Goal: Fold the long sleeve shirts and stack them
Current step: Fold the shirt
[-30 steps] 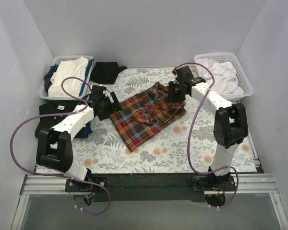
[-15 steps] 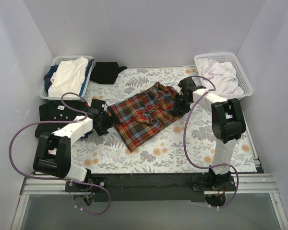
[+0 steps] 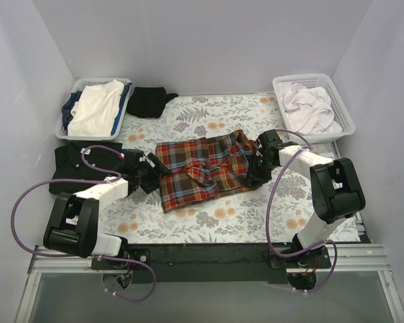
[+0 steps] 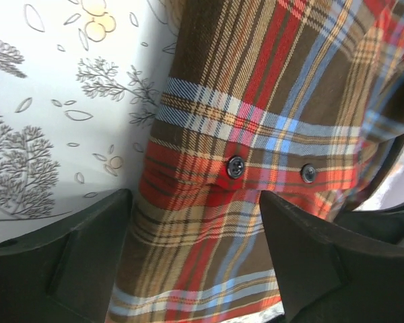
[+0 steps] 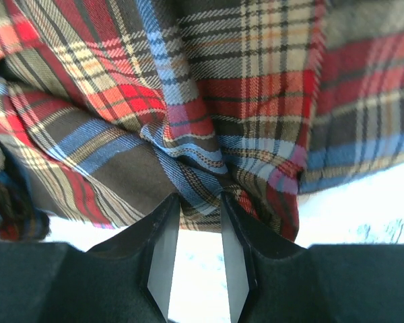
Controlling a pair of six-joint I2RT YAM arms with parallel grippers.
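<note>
The red-orange plaid shirt point(image 3: 202, 168) lies crumpled in the middle of the floral table. My left gripper point(image 3: 151, 179) is at its left edge. In the left wrist view the gripper point(image 4: 195, 222) is wide open, with flat plaid cloth point(image 4: 256, 121) and two buttons lying between its fingers. My right gripper point(image 3: 256, 169) is at the shirt's right edge. In the right wrist view it point(image 5: 198, 205) is part open at a bunched fold of the plaid cloth point(image 5: 188, 134). A black shirt point(image 3: 148, 101) lies at the back. Another black garment point(image 3: 71, 161) lies folded at the left.
A white basket point(image 3: 124, 84) at the back left holds white and blue cloth. A white basket point(image 3: 343, 111) at the back right holds pale cloth. Purple cables loop beside both arms. White walls enclose the table on three sides.
My right gripper has pulled the shirt's right edge toward the near side. The left gripper has moved nearer too, and the shirt now lies more square to the table, shifted toward me.
</note>
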